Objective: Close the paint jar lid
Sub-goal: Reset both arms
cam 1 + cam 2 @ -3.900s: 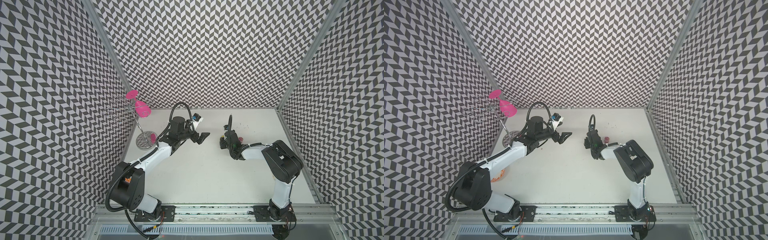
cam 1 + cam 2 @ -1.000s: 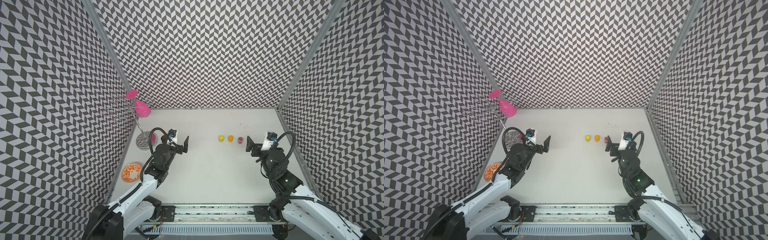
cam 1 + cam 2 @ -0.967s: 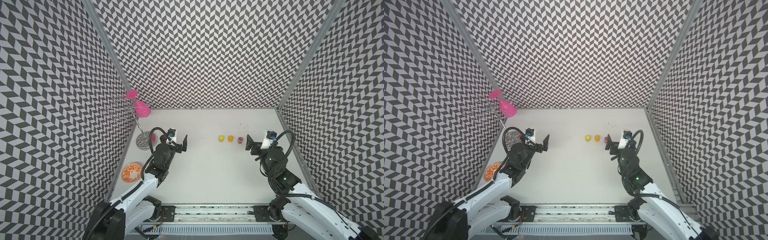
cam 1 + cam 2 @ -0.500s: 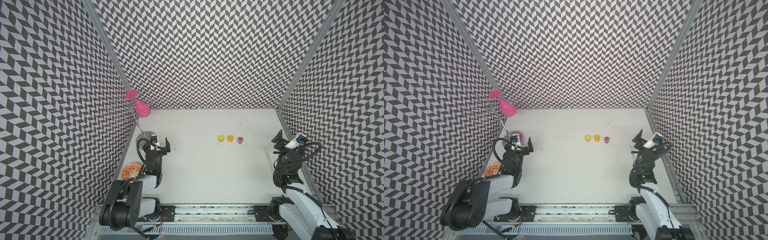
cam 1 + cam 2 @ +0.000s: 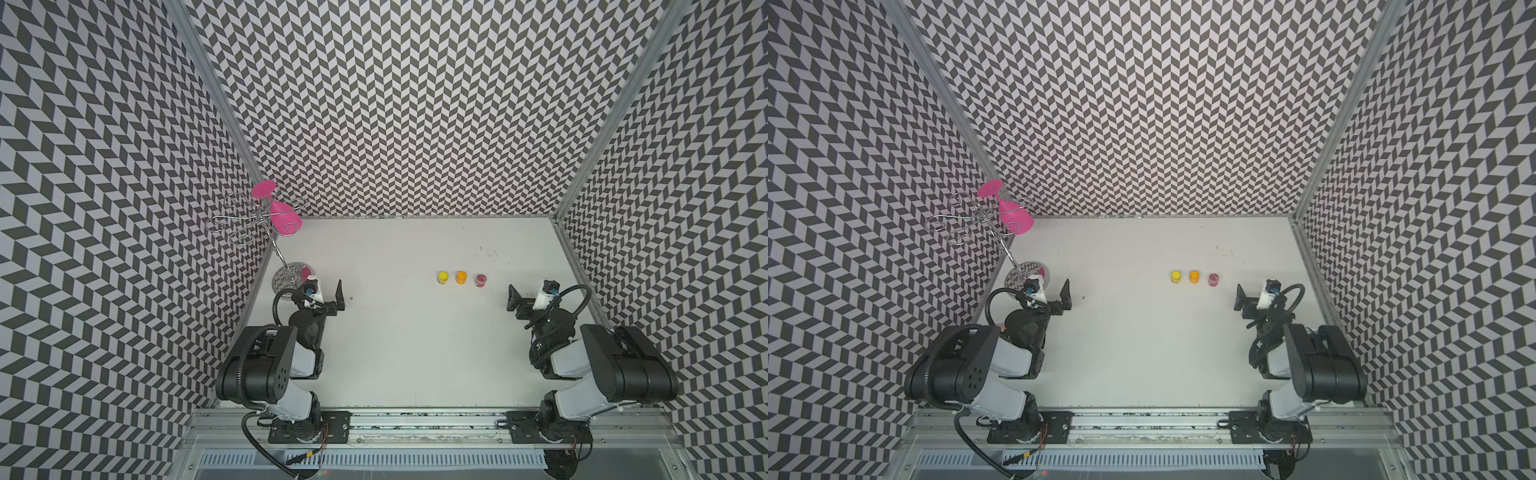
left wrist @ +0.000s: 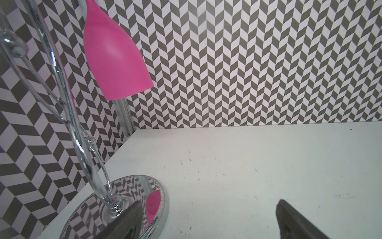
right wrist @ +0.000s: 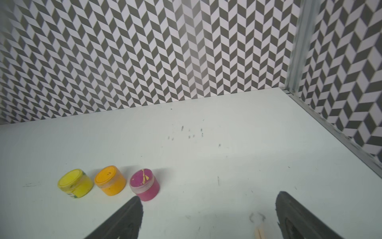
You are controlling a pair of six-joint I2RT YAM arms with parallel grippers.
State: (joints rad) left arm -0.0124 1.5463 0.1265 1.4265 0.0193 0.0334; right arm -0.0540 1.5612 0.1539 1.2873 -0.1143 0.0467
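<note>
Both arms sit folded at their bases, left gripper [image 6: 208, 203] and right gripper [image 7: 209, 196] spread wide and empty; any finishing press should, on this evidence, come straight down on the lid [image 7: 142, 177], and only if it sits tilted. In both top views the magenta paint jar [image 5: 480, 279] stands on the white table [image 5: 415, 353] at 10 o'clock from the right gripper, its clear, yellow-smeared lid apparently level, with 1 orange jar [image 5: 461, 277] and 1 yellow jar [image 5: 443, 277] lined up toward 9 o'clock
</note>
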